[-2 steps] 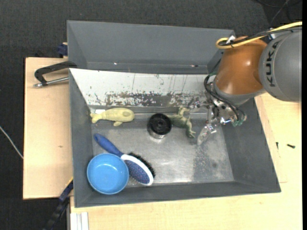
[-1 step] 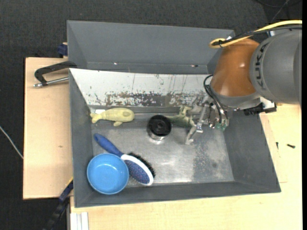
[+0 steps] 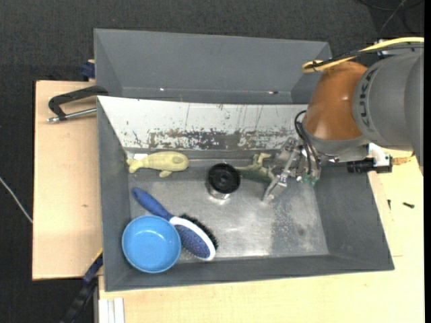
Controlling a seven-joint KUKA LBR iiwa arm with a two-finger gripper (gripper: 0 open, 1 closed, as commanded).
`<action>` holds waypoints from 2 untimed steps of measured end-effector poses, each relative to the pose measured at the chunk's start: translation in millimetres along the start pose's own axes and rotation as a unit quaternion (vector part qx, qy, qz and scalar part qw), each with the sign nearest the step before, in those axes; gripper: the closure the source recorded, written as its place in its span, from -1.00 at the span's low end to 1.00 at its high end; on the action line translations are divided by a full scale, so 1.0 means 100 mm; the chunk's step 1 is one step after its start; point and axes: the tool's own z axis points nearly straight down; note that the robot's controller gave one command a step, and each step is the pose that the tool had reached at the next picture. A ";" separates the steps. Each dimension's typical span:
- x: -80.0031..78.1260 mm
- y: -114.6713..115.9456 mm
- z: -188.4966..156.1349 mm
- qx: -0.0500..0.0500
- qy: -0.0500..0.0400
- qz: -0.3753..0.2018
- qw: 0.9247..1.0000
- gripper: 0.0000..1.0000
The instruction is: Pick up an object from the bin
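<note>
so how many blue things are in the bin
2. The bowl sits in the front left corner; the brush lies just right of it, handle pointing back-left. The arm may hide more.

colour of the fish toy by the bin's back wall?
The fish toy is pale cream-yellow all over, seen best in the camera view.

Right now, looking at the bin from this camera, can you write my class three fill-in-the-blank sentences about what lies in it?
1. The blue bowl sits in the bin's lower ____ corner as the camera sees it.
2. The brush lying against the bowl has a ____ handle.
3. The pale yellow fish-shaped toy lies near the back wall, left of a round thing coloured ____.

Missing words: left; blue; black.
</note>
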 end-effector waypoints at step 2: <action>-0.03 0.02 -0.05 0.000 -0.003 0.000 1.000 1.00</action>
